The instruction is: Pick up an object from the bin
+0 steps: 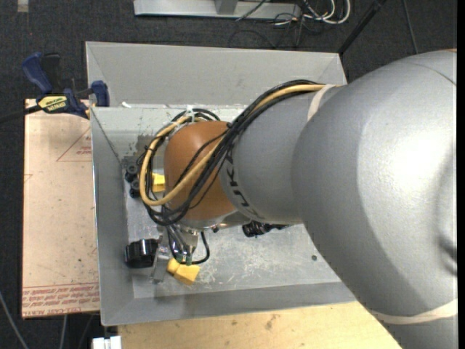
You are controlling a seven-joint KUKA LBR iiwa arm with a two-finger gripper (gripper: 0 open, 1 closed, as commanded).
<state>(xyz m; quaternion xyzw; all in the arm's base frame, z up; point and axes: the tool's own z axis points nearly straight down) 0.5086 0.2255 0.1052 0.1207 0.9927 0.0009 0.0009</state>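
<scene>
Small yellow plastic block lies just below the claw. Claw open or closed: can't tell (arm blocks it). Stubby black cylinder just left of claw. Risk: an off-centre close shoves the block toward the grey metal bin wall, or snags the cylinder.

Grey metal bin sitting with sloped walls and scuffed floor. Small black chunky object lying near front-left corner, yellow plastic block lying near it by front wall. Small black part lying mid-floor. Dark bits lying against left wall.
</scene>
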